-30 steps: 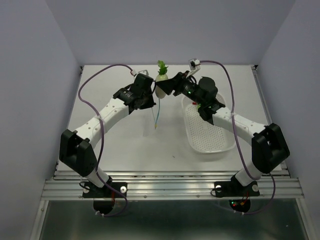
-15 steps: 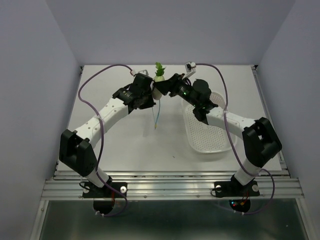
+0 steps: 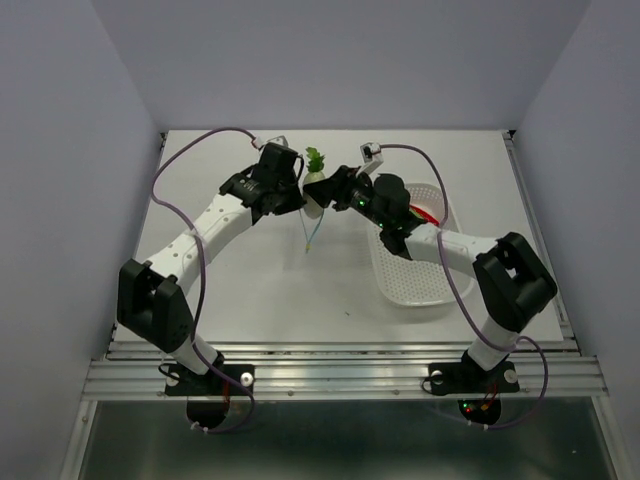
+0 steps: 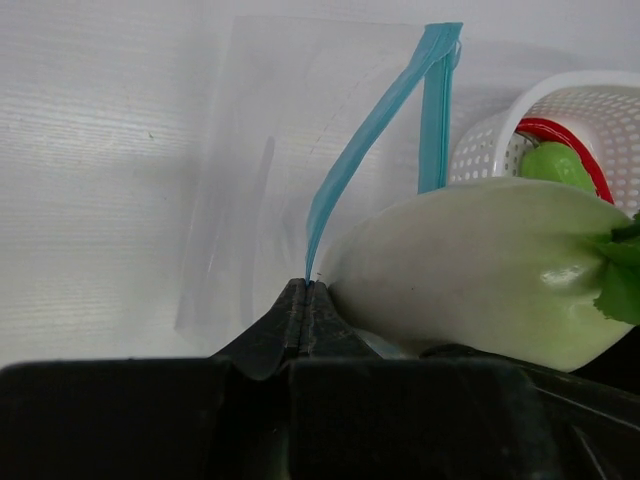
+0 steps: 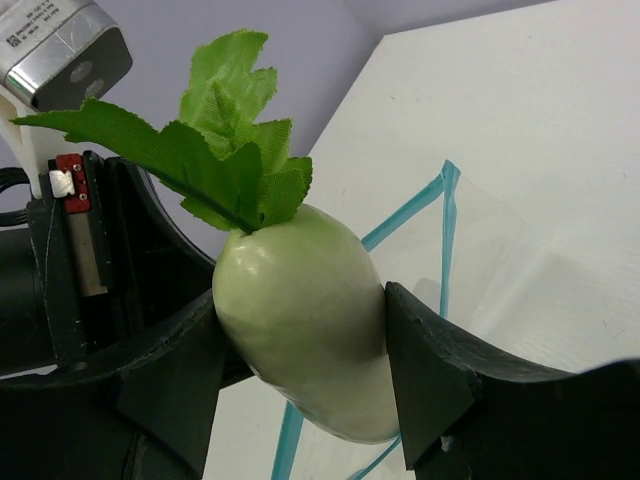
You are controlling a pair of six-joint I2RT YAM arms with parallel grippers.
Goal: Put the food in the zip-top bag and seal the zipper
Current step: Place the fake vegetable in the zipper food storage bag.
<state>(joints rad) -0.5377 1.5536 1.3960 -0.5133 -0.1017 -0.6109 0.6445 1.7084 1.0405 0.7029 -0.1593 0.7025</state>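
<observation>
Radish (image 5: 300,320) clamped between right fingers (image 5: 440,380), leaves up, at bag (image 5: 490,270) mouth. Left fingers (image 4: 290,325) together, pinching zipper (image 4: 370,140) strip. Grey label (image 5: 45,22) top left: print illegible.

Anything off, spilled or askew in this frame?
Nothing stands out: the left gripper pinches the zipper, and the right gripper holds the radish at the bag mouth. The cucumber and chili lie in the basket.

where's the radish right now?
Top view, center-back: the radish is gripped in the right hand, at the bag mouth beside the left hand.
</observation>
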